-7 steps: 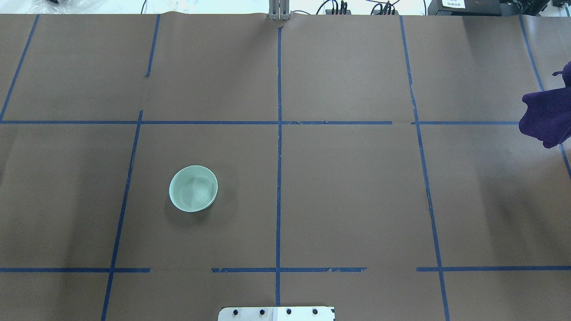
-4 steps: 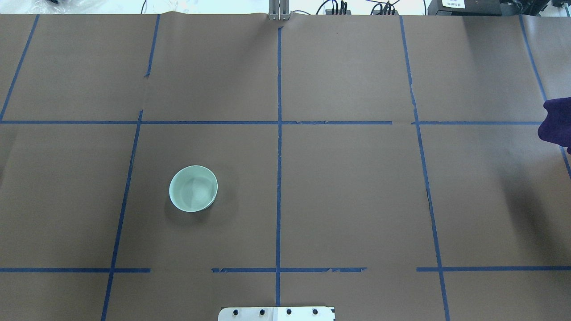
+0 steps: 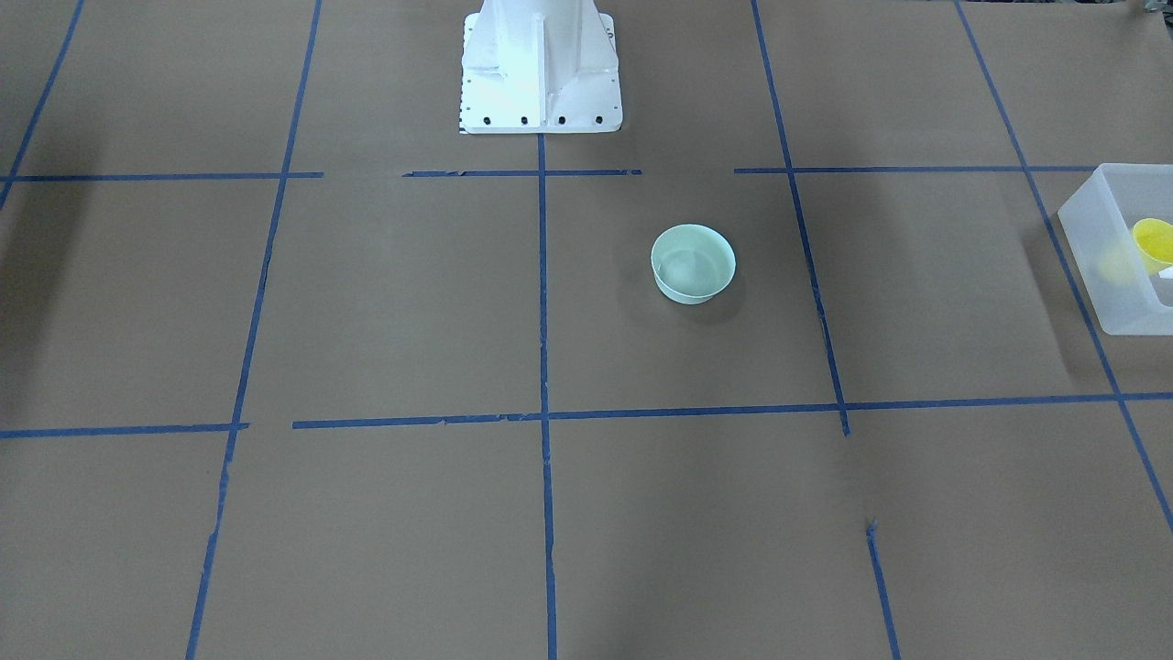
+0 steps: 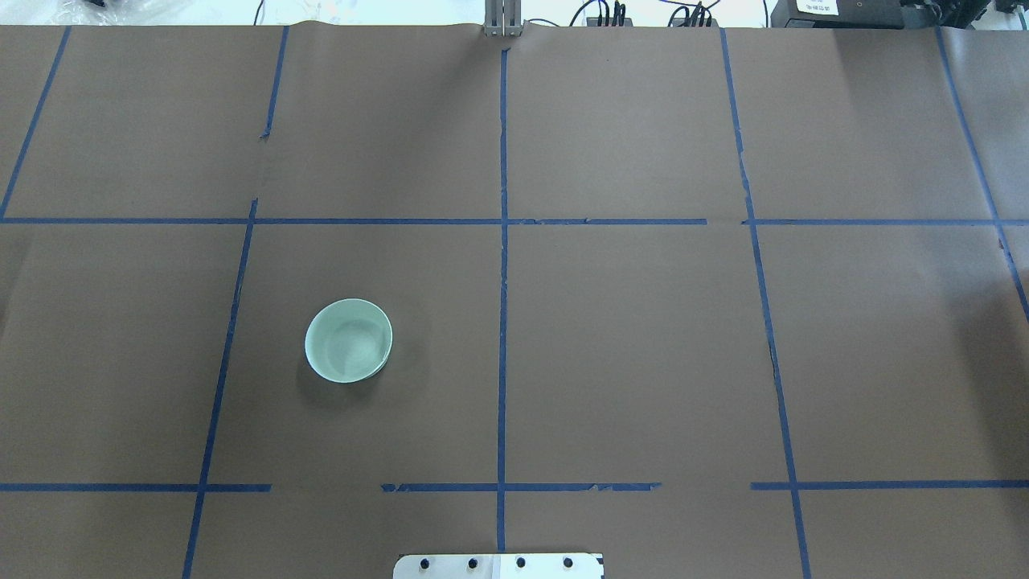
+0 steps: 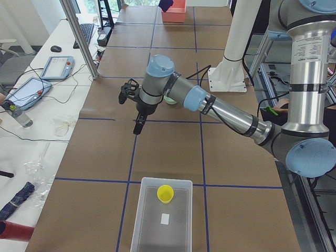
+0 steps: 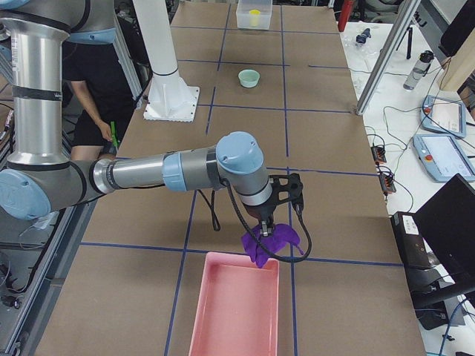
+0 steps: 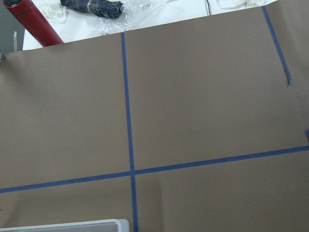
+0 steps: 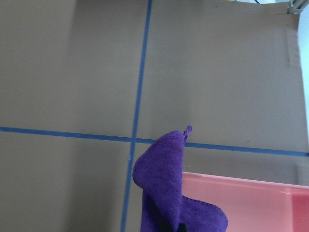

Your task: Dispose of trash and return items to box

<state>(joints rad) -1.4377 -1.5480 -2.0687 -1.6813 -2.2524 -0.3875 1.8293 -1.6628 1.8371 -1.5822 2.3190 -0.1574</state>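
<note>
The yellow cup [image 5: 165,193] sits in the box [image 5: 137,220]. The right gripper [image 6: 266,222] clamps a cloth [image 6: 271,242] over the pink tray [image 6: 234,315]. The left gripper [image 5: 137,125] is open and empty.

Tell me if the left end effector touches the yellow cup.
Apart. The exterior left view shows the left end effector over bare table, the yellow cup inside the box.

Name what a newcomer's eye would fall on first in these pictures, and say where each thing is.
A purple cloth dangles from the right gripper at the rim of a pink tray. A pale green bowl sits on the table on the robot's left side, and a yellow cup is inside the frosted box at the table's left end.
</note>
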